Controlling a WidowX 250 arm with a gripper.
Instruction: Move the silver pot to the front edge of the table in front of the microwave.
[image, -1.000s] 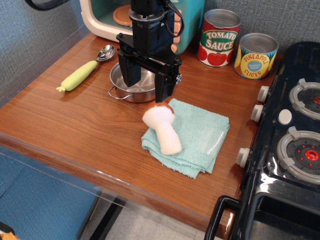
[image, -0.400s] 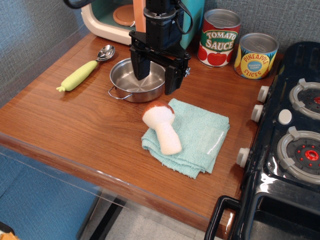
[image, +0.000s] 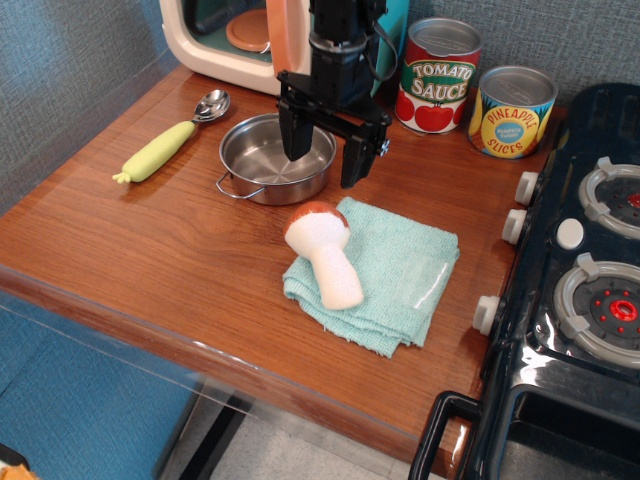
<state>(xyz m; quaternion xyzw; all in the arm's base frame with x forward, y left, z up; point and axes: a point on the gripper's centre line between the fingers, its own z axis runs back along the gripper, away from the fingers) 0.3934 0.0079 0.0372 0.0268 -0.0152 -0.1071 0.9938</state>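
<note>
The silver pot (image: 262, 162) sits on the brown table (image: 150, 240) in front of the microwave (image: 215, 40), with a wire loop handle toward the front left. My gripper (image: 326, 162) is open and empty. Its jaws straddle the pot's right rim, the left finger over the inside of the pot and the right finger outside it. The microwave's orange door handle shows behind the arm.
A spoon with a yellow-green handle (image: 165, 148) lies left of the pot. A toy mushroom (image: 325, 252) lies on a teal cloth (image: 395, 275) in front. Tomato sauce (image: 438, 75) and pineapple (image: 512, 110) cans stand at the back. The black stove (image: 580, 290) is at the right.
My gripper has moved right and back, from over the pot's front edge near the mushroom to the pot's right rim. The pot has not moved.
</note>
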